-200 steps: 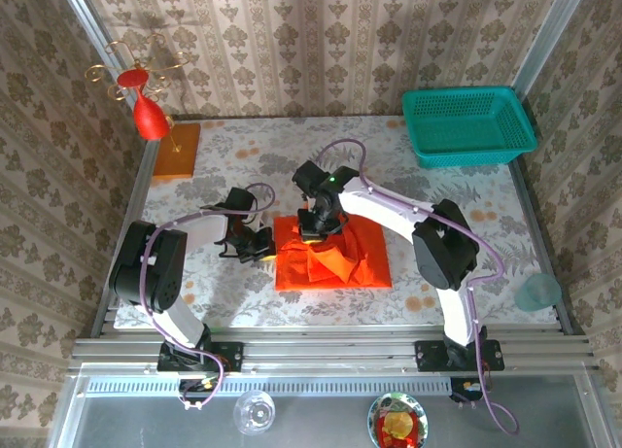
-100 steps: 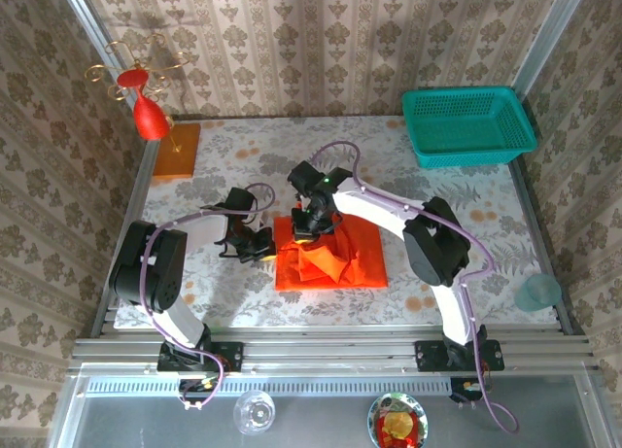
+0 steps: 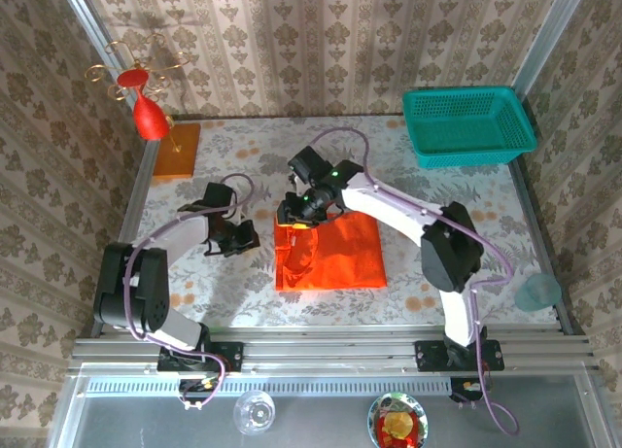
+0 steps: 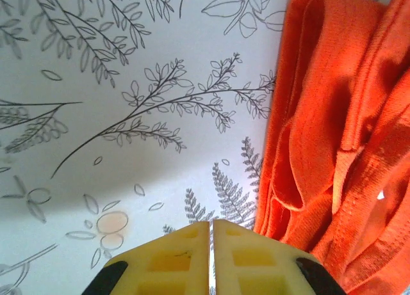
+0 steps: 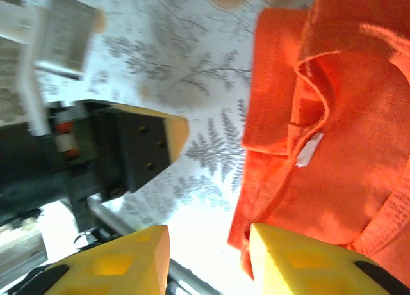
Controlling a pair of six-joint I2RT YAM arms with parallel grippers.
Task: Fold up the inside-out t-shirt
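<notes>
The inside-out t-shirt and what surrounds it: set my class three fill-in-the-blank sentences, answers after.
1. The left gripper, beside the inside-out t-shirt, is ___.
2. The right gripper, at the t-shirt's edge, is ___.
3. In the far right corner of the table stands a teal ___.
Missing words: shut, open, basket.

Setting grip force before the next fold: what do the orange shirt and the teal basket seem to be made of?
The t-shirt: soft, matte knit cloth, possibly cotton jersey. The left wrist view shows a fine knit texture, stitched hems and limp folds. The basket: probably moulded plastic with a slight sheen, judging by its rigid lattice walls with even holes.
</notes>
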